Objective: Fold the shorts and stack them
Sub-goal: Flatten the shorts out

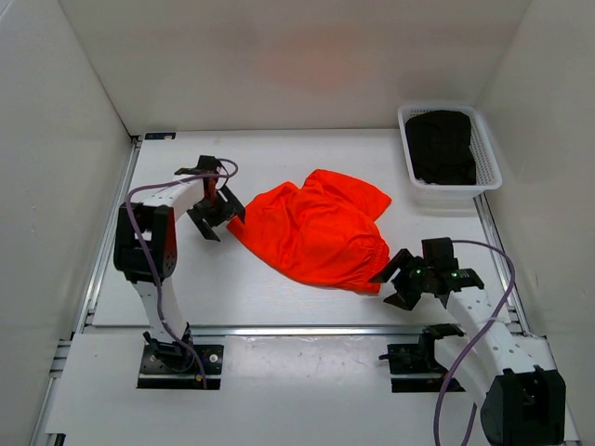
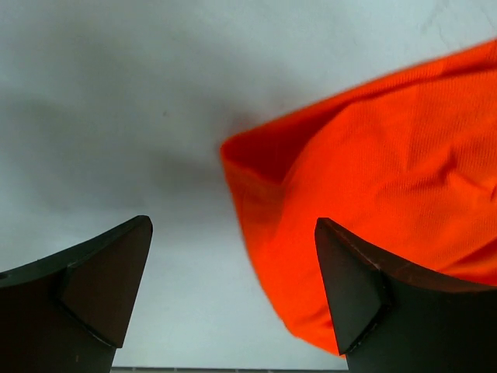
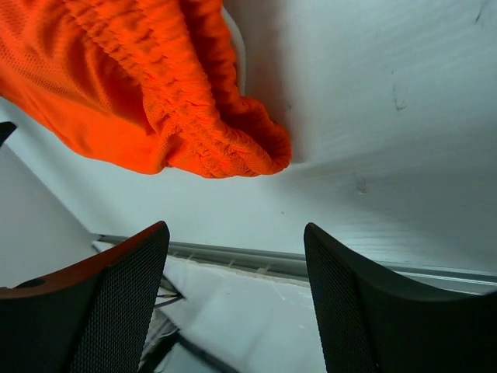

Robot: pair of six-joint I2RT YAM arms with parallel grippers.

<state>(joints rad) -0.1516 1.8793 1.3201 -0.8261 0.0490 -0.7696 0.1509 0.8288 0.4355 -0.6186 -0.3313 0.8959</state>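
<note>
Top external view: the shorts [image 1: 316,232] lie in a rumpled orange-red heap at the middle of a white table [image 1: 279,153], which is boxed in by plain white walls [image 1: 56,121] on three sides. A faint orange tint shows on the back wall above the cloth. Metal rails [image 1: 279,330] run along the table's near edge and sides. At the far right corner stands a white slatted basket [image 1: 487,160] holding something black [image 1: 439,144], probably folded clothing, though the shape is hard to read.

The left gripper [image 1: 216,216] sits just off the heap's left corner, its jaws spread wide with nothing between them; the left wrist view shows bare table under the gap and an orange edge by one finger [image 2: 353,291]. The right gripper [image 1: 402,279] is beside the gathered waistband [image 3: 210,132] at the near right corner, jaws likewise apart and empty. Faint scuffs mark the white surface there.
</note>
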